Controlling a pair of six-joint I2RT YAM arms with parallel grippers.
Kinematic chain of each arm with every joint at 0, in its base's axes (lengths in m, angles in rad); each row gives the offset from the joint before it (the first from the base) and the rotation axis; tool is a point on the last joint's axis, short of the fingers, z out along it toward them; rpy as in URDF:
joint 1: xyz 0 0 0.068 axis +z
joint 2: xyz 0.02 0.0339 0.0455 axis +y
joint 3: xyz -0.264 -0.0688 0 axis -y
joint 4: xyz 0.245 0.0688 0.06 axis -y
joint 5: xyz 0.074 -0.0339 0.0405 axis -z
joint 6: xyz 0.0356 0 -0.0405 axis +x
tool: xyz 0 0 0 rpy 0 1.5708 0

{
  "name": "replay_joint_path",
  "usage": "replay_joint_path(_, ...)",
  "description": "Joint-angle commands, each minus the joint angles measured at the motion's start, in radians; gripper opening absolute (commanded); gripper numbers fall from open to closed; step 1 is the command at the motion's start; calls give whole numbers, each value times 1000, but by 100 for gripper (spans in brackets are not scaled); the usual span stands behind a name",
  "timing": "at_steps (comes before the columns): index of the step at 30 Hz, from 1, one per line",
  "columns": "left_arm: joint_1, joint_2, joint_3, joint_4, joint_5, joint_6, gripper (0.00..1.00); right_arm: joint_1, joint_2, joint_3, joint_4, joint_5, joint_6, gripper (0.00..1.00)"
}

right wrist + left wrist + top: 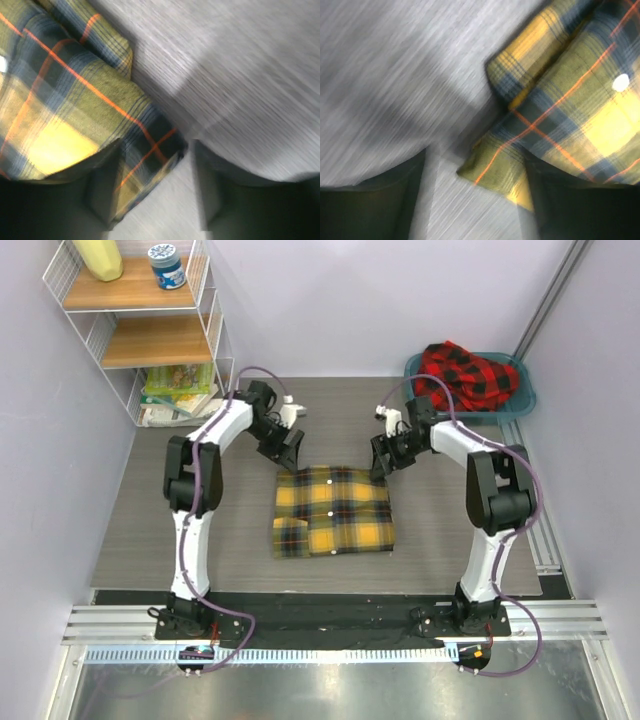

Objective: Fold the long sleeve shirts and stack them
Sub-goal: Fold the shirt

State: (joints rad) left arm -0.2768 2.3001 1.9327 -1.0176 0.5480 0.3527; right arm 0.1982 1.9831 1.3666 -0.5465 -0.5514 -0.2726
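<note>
The yellow-and-black check shirt (pixel 332 512) lies folded into a compact rectangle in the middle of the table. My left gripper (pixel 290 452) hovers at its far left corner and my right gripper (pixel 385 462) at its far right corner. In the left wrist view the left gripper (pixel 475 200) stands open, with the shirt's corner (pixel 495 165) lying loose on the table between the fingers. The right gripper (pixel 155 200) is open too, and the other corner (pixel 145 160) rests between its fingers unpinched. The red-and-black check shirt (pixel 465 375) sits crumpled in the basin.
The teal basin (pixel 522 400) stands at the back right against the wall. A white wire shelf (pixel 140 330) holding a bottle, a jar and packets fills the back left corner. Walls close in on both sides.
</note>
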Motion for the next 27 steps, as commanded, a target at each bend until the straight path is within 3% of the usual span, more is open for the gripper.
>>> replay_joint_path(1,60,-358,-130,146,84,-109,99,-42,-260,45,-7,18,70,82)
replay_joint_path(3,56,-489,-228,217,107,-125,100,-52,-384,26,-36,-33,110,99)
replay_joint_path(5,42,-696,-409,337,84,-188,100,-51,-461,-44,-53,-184,206,100)
replay_joint_path(9,42,-965,-691,525,309,-323,100,29,-653,-239,66,-356,454,100)
replay_joint_path(11,41,-1062,-877,709,401,-573,100,133,-699,-323,121,-369,521,100)
replay_joint_path(13,13,-1082,-975,827,472,-781,100,187,-714,-429,250,-415,683,100)
replay_joint_path(15,-45,-1070,-1041,838,437,-833,100,196,-708,-526,432,-465,853,100)
replay_joint_path(19,-154,-1101,-1210,1060,333,-1001,100,248,-664,-623,485,-443,822,100)
replay_joint_path(22,-154,-1015,-1284,1178,394,-1086,100,256,-600,-638,517,-461,822,100)
replay_joint_path(27,-144,-845,-1308,1142,386,-1068,100,210,-463,-701,510,-456,777,100)
